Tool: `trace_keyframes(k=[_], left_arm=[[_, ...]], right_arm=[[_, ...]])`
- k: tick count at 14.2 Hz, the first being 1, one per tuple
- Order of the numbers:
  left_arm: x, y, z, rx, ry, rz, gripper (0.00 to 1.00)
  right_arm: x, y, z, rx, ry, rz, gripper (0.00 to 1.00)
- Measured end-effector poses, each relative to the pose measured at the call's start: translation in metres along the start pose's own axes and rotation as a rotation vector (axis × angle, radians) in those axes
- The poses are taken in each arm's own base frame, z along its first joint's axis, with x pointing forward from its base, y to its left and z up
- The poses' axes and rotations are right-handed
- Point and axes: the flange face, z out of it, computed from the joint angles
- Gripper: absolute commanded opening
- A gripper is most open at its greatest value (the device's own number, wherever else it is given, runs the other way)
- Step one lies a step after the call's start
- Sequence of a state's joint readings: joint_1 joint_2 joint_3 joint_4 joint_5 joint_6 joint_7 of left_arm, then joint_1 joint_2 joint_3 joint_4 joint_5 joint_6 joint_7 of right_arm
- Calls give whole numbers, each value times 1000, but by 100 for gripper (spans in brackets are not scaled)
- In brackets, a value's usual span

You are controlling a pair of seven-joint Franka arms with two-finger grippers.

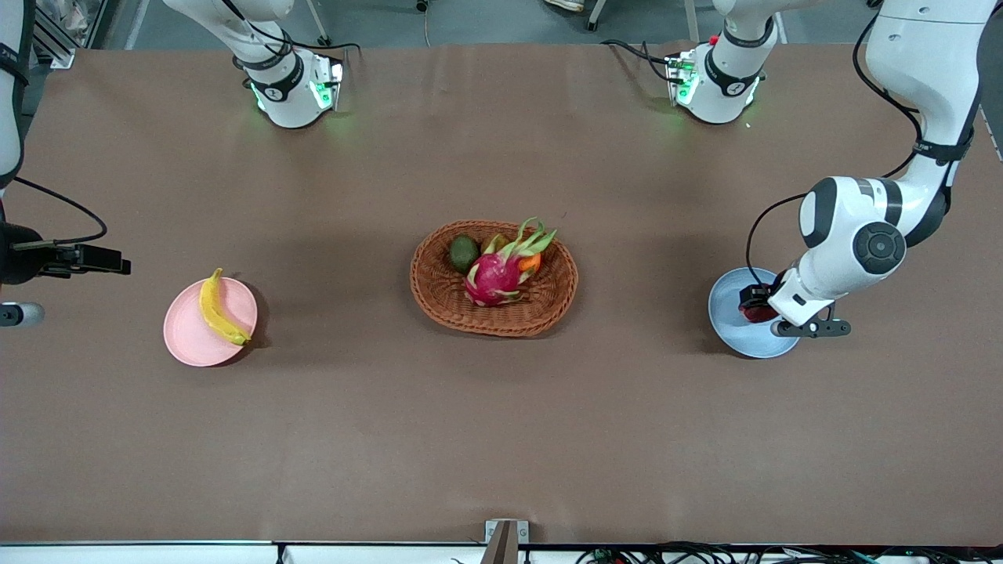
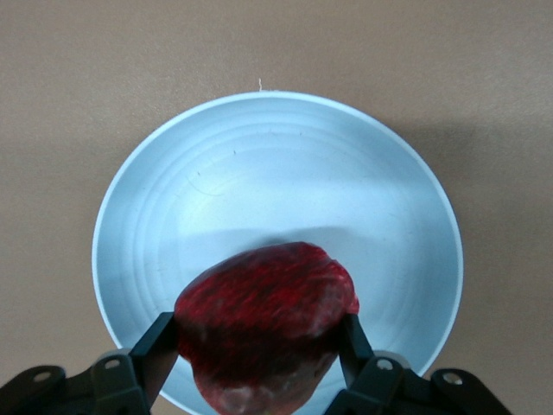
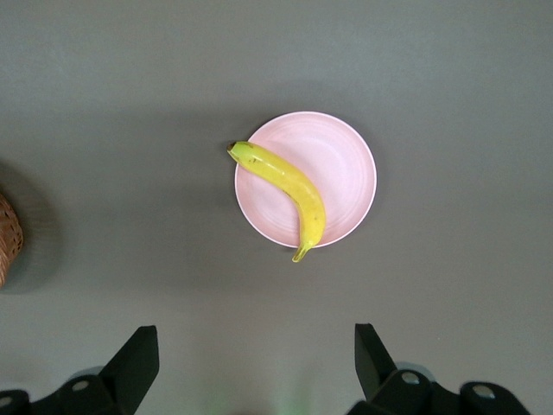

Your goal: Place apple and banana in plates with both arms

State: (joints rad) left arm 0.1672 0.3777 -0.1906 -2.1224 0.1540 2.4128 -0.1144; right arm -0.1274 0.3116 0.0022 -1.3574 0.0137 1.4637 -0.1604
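My left gripper [image 1: 754, 307] is shut on the dark red apple [image 1: 756, 315] and holds it low over the light blue plate [image 1: 733, 333], toward the left arm's end of the table. In the left wrist view the apple [image 2: 263, 320] sits between the two fingers [image 2: 160, 346] above the plate [image 2: 276, 173]. The yellow banana [image 1: 215, 309] lies across the pale pink plate [image 1: 192, 341] toward the right arm's end. My right gripper [image 3: 255, 346] is open and empty, raised above the table beside the pink plate [image 3: 346, 173] and banana [image 3: 285, 186].
A brown wicker basket [image 1: 439, 301] stands mid-table and holds a pink dragon fruit [image 1: 494, 278], a dark green avocado [image 1: 463, 252] and an orange fruit [image 1: 531, 262]. The basket's edge shows in the right wrist view [image 3: 7, 238].
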Motion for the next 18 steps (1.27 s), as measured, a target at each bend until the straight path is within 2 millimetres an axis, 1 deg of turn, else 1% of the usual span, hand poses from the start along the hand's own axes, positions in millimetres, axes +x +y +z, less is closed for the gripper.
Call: trace_keyframes(k=[1, 3, 6, 7, 8, 9, 10, 11, 13, 15, 16, 18], left_arm=[[0, 0, 1, 0, -1, 0, 77], [0, 0, 1, 0, -1, 0, 100], [3, 0, -4, 0, 10, 0, 100], [4, -1, -11, 2, 20, 0, 100], [6, -2, -22, 7, 29, 1, 100], [7, -3, -38, 15, 32, 0, 100], [8, -5, -59, 27, 31, -1, 100], [7, -7, -85, 40, 28, 1, 100], [-1, -11, -145, 62, 29, 6, 100], [-14, -10, -204, 33, 46, 3, 100], [-20, -9, -232, 14, 54, 9, 100], [-29, -9, -282, 4, 49, 14, 100]], right_arm=[[0, 0, -5, -3, 11, 0, 100], [-1, -1, -13, -4, 25, 0, 100], [-6, -3, -20, -2, 13, -2, 100], [-10, -4, -25, -3, 17, -3, 100], [-15, -6, -32, -4, 21, -2, 100], [-23, -9, -38, -5, 24, 8, 100], [-30, -12, -43, -6, 26, 23, 100], [-37, -17, -47, -7, 29, 35, 100], [-50, -32, -52, -11, 34, 40, 100], [-61, -49, -54, -18, 37, 27, 100], [-66, -54, -54, -20, 48, 24, 100], [-80, -53, -53, -23, 69, 29, 100]])
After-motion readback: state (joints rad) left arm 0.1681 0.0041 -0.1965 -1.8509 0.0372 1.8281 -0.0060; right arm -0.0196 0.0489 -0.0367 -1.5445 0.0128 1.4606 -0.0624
